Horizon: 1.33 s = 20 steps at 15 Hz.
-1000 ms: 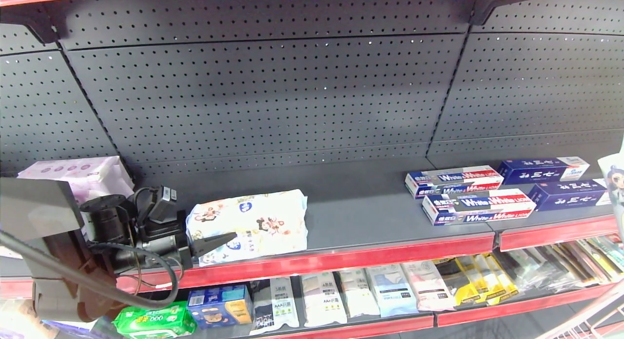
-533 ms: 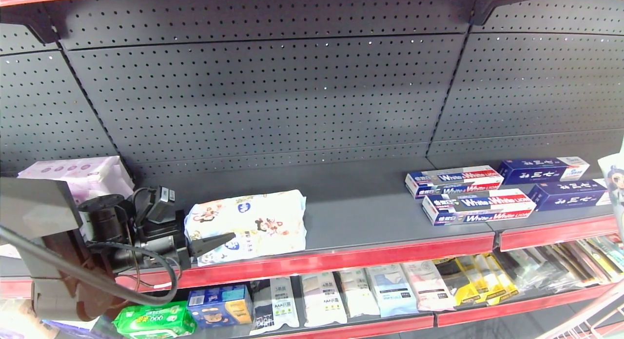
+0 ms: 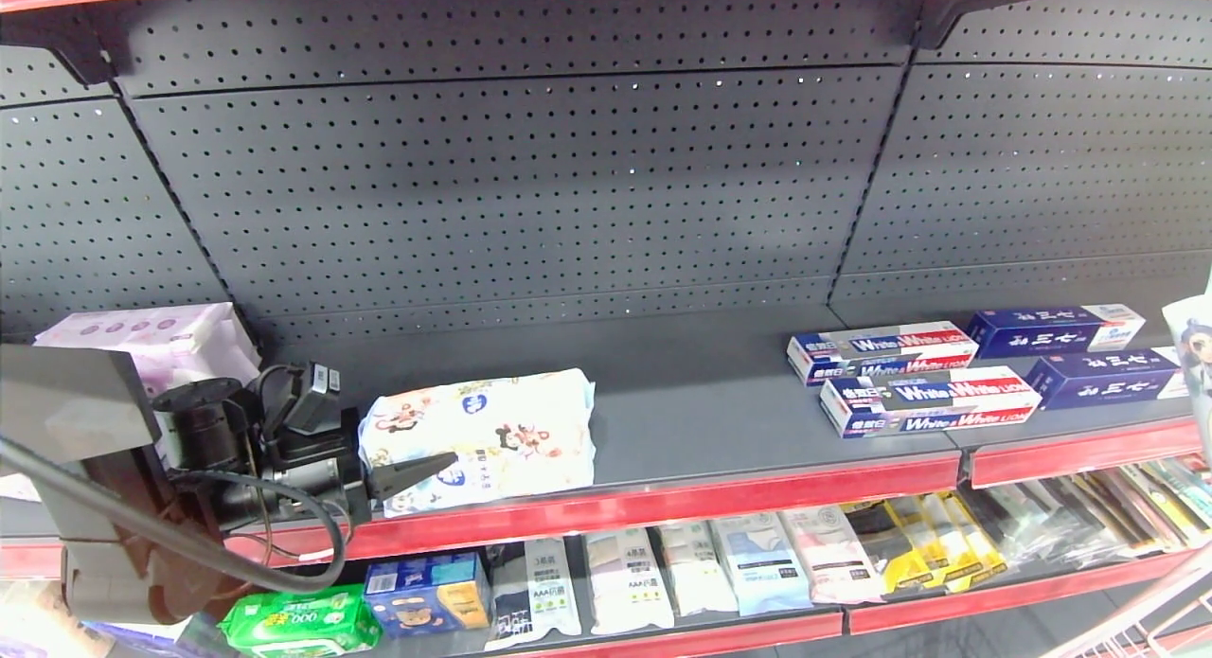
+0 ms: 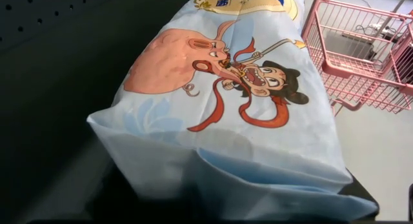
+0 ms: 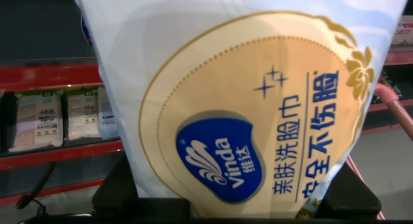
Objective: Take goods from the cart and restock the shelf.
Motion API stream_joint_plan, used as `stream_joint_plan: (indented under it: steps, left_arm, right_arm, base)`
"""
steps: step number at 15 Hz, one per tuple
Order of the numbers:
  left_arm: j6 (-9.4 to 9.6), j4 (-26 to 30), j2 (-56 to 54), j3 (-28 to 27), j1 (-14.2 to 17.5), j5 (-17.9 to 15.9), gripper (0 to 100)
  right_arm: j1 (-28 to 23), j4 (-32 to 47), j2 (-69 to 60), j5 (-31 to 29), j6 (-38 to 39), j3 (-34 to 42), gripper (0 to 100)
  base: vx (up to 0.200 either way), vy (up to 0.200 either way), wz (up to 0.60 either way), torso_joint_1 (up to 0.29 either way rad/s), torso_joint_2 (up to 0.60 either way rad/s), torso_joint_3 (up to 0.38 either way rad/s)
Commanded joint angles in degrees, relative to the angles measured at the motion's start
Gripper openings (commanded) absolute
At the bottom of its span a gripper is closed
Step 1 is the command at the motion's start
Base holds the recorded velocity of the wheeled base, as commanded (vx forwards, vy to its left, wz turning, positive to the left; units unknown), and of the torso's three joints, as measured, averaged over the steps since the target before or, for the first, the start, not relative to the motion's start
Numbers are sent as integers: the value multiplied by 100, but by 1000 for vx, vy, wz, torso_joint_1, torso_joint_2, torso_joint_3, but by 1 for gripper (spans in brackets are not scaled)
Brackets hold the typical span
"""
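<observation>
Pack point(image 3: 483, 435) lies near the front edge of the shelf point(image 3: 720, 402), its end clamped in the left tool point(image 3: 426, 467). The right tool point(image 5: 232, 204) grips a second pack point(image 5: 245, 101). Loosening gently and backing straight out should avoid dragging the pack.

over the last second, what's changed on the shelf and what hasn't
The left gripper and the cartoon pack in its grip slid slightly toward the robot's left along the shelf, then stopped. Nothing was let go. The toothpaste boxes and the second pack, held at the right edge, stayed put.
</observation>
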Motion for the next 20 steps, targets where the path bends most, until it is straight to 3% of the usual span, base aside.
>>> stream_joint_plan:
  steps: [1, 8, 20]
  left_arm:
    - [8, -3, 11, 3, 2, 1, 0]
    - [79, -3, -24, 55, 2, -219, 0]
    - [131, -3, -42, 99, 11, -219, 0]
  right_arm:
    - [1, 2, 25, 2, -2, -1, 0]
    - [1, -7, 104, 2, -2, -10, 0]
    - [1, 2, 86, -7, -2, 25, 0]
  base:
    - [0, 0, 0, 0, 0, 0]
    - [0, 0, 0, 0, 0, 0]
    - [0, 0, 0, 0, 0, 0]
